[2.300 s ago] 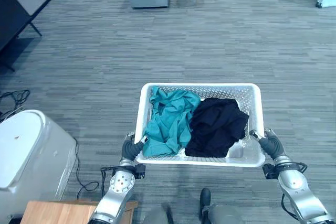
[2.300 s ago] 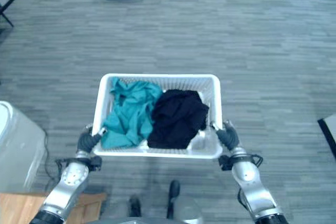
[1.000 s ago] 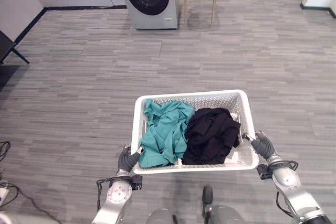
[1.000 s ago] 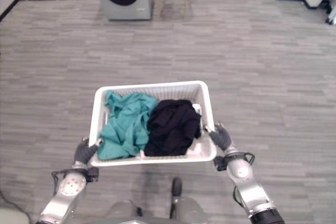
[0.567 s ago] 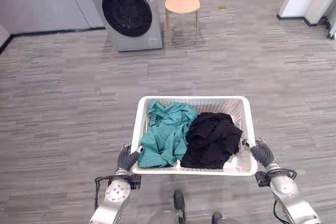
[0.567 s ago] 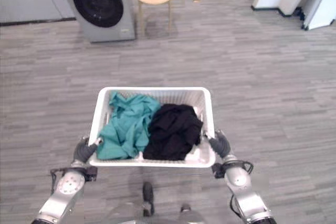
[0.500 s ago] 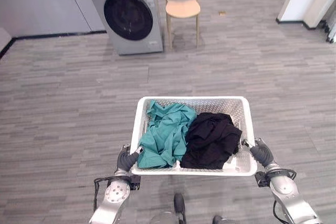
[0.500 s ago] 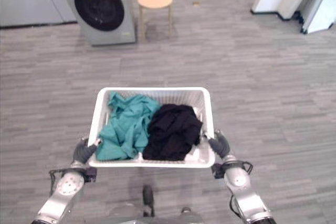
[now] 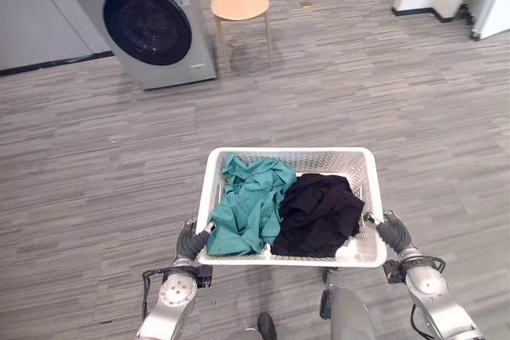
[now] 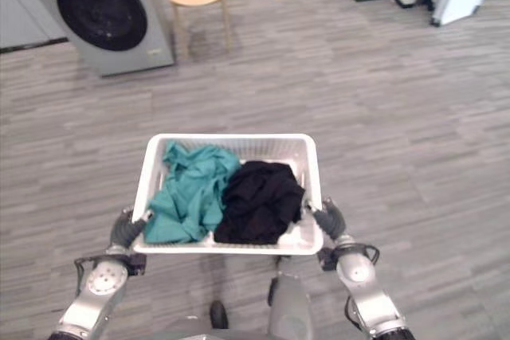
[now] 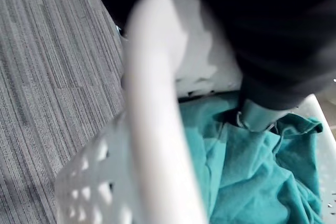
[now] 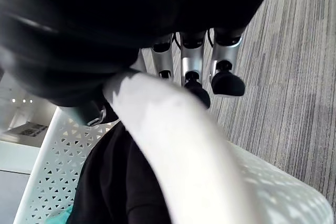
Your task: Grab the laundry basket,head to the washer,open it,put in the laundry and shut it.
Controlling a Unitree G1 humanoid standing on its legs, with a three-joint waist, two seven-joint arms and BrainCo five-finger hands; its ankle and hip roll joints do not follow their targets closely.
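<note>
White laundry basket (image 9: 288, 159) is up off the floor, carried btwn both hands, washer (image 9: 149, 23) ahead w/ door closed. Left hand (image 9: 191, 240) curled around the rim at one short end, right hand (image 9: 393, 232) wrapped on the other. Teal shirt (image 9: 249, 205) + black garment (image 9: 319, 211) inside, soft and light imo. Basket's stiff plastic, prob a bit slick, so the end rims look like the best grip spots.

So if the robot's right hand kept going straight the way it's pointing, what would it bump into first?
The right hand points forward along the side of the white laundry basket it holds. Beyond it lies bare grey floor, so the way looks free, though depth is hard to judge.
</note>
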